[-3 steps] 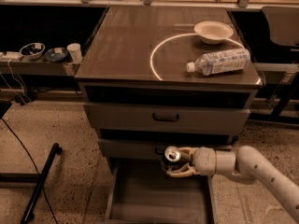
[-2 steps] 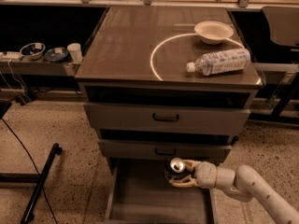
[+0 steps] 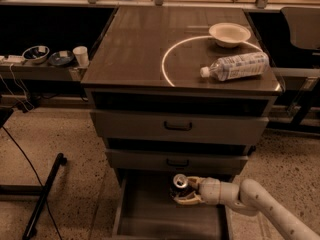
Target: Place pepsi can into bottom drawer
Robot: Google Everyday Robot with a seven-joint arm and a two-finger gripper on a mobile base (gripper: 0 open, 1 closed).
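The pale two-finger gripper (image 3: 183, 193) clasps the small silver-topped pepsi can (image 3: 179, 181) just above the rear of the open grey metal bottom drawer (image 3: 150, 220). Placing seems underway; next it likely needs lowering, then release.

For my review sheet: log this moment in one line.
pincer: over open bottom drawer | grip: shut on can | can: upright, not released

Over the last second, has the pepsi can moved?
Yes. The pepsi can, clamped by the gripper over the open bottom drawer, has dropped lower, away from the middle drawer handle.
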